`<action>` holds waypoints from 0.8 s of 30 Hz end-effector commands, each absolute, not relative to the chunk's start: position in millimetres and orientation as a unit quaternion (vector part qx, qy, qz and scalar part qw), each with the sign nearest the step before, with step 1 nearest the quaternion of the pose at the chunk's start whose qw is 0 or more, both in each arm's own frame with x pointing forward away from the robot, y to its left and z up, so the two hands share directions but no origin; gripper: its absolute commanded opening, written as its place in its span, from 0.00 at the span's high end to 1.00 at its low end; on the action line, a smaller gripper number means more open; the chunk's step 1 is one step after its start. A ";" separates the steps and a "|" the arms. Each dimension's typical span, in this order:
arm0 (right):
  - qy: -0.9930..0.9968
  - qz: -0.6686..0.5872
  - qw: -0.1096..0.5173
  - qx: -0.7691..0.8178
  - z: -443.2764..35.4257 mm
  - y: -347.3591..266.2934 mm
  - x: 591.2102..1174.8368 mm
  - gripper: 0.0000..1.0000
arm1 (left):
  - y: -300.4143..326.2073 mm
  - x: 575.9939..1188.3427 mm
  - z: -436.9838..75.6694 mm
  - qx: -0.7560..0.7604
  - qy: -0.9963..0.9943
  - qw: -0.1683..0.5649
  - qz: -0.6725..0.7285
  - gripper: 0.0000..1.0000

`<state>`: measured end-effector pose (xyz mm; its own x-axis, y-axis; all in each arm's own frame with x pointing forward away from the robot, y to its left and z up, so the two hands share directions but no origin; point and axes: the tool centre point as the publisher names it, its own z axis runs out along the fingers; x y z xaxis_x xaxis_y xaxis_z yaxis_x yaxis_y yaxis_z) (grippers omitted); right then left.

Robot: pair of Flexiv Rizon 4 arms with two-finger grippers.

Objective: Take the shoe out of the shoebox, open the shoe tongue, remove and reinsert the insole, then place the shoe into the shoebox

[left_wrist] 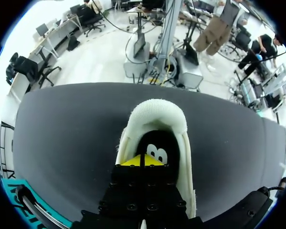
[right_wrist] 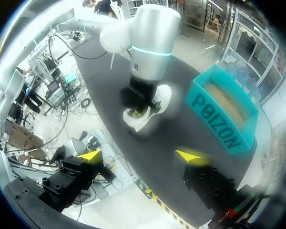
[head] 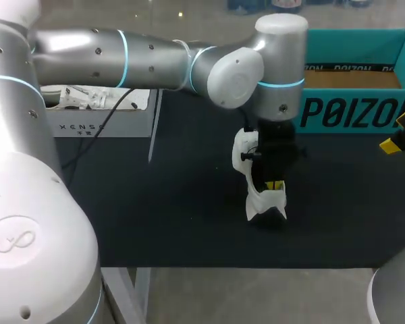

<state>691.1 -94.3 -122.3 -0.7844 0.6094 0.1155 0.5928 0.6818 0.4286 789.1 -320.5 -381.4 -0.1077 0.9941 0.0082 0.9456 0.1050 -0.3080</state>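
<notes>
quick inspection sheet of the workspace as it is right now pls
surface: black table, nothing spilled on it
job's things: white shoe on the table near the middle, outside the box; teal shoebox at the back right, open, no shoe in it
clutter: white box at the back left, small parts in it
grippers: left gripper shut, tips down inside the shoe's opening, what they pinch is hidden; right gripper open, off to the right, holding nothing
cables: dark cable running from the white box down over the table's left side
surroundings: nothing seen reaching over the table
</notes>
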 end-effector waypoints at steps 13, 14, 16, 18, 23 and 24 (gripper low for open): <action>0.917 0.225 0.016 0.328 -122.3 -93.4 693.9 0.00 | -319.3 767.6 -408.8 -0.677 -0.727 0.094 0.069 1.00; 0.917 0.225 0.016 0.328 -122.3 -93.4 693.9 0.00 | -319.6 767.3 -410.0 -0.676 -0.727 0.094 0.069 1.00; 0.917 0.225 0.016 0.328 -122.3 -93.4 693.9 0.00 | -319.8 766.9 -410.2 -0.676 -0.728 0.094 0.070 1.00; 0.917 0.225 0.016 0.328 -122.3 -93.4 693.9 0.00 | -320.0 766.0 -407.0 -0.676 -0.728 0.093 0.067 1.00; 0.917 0.225 0.016 0.328 -122.3 -93.4 693.9 0.00 | -314.9 767.8 -392.8 -0.675 -0.732 0.080 0.044 1.00; 0.917 0.225 0.016 0.328 -122.3 -93.4 693.9 0.00 | -313.7 768.3 -389.2 -0.675 -0.733 0.077 0.038 1.00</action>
